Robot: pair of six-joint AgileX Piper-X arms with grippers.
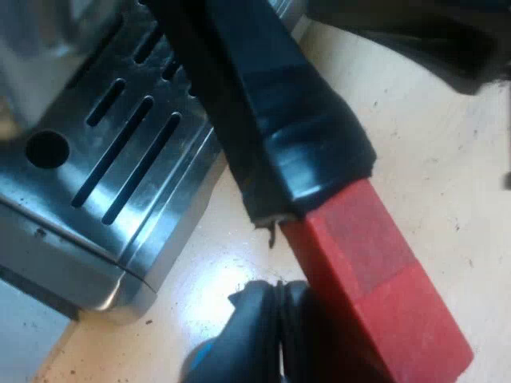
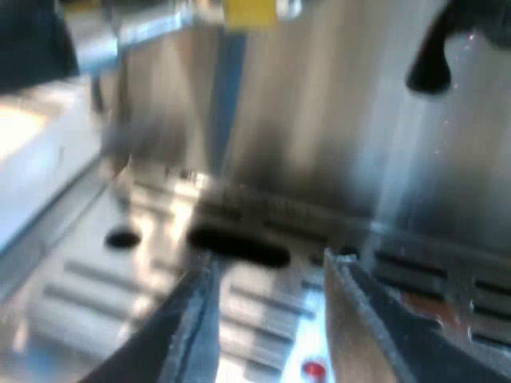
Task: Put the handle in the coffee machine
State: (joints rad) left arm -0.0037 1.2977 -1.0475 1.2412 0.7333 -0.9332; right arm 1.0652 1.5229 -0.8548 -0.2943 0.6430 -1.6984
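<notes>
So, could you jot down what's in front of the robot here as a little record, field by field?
machine: espresso machine, shiny steel front
drip tray: drip tray, steel, with long slots
handle: handle, dark, ending in a red end, slanting above the tray's edge and the table
left gripper: left gripper, close beside the red end
right gripper: right gripper, fingers apart, nothing between them, over the drip tray, facing the machine's front
locked in: cannot tell

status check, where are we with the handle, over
Left tool at red end of handle, hold unconfirmed. Right tool open over drip tray of espresso machine. Handle runs past tray edge, metal end hidden. No obstruction seen.
</notes>
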